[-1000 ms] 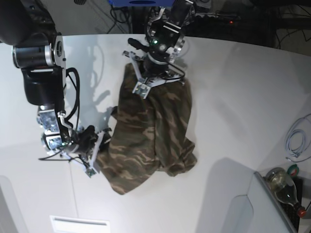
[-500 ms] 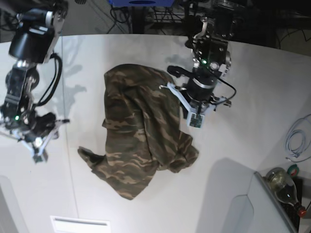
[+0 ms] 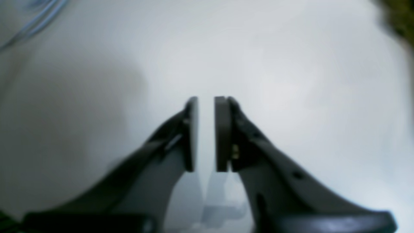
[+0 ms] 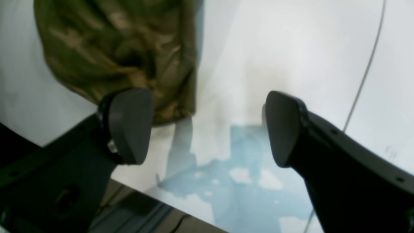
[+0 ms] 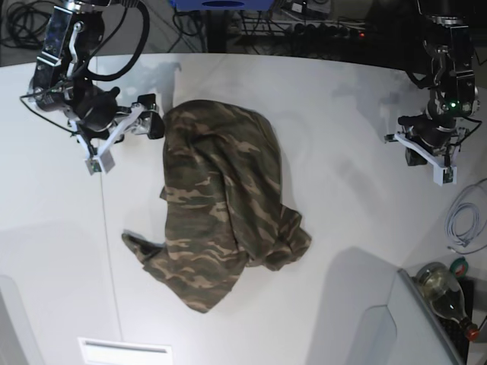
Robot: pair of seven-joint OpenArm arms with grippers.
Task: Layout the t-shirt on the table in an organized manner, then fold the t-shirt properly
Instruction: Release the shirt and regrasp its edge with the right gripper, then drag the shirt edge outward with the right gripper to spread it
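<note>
Left tool (image 3: 205,134) nearly closed with a narrow gap, empty, right tool (image 4: 207,127) spread wide, empty

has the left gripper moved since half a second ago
Yes. In the base view the left gripper has swung right, off the t-shirt, toward the cable at the table's edge.

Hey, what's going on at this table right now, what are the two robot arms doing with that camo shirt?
Neither arm holds anything. The t-shirt lies bunched and wrinkled on the table, not spread flat and not folded. The right gripper is open, beside the shirt's top edge. The left gripper is off to the shirt's other side over bare tabletop, its jaws nearly together with a thin gap and nothing between them. So the layout step is not yet done.
</note>
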